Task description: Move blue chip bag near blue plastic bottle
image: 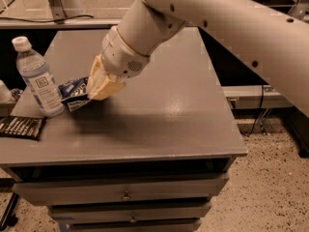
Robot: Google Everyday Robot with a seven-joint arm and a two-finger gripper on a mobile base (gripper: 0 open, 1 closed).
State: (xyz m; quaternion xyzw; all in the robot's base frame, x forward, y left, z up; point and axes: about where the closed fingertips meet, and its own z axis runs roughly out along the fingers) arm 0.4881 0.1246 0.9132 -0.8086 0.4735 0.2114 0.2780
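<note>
The blue chip bag (74, 91) is a small dark-blue foil bag with white lettering, held just above the grey table (159, 124) at its left side. My gripper (94, 92) is shut on the bag's right end, its pale yellow fingers (107, 87) pointing left. The blue plastic bottle (36, 78) stands upright with a white cap and white label at the table's left edge. The bag's left tip is right beside the bottle, close to touching it.
A flat dark brown wrapper (20, 126) with white lettering lies at the table's front left corner. A white object (4, 92) shows at the left edge. My white arm (217, 28) spans the upper right. Drawers (125, 195) sit under the tabletop.
</note>
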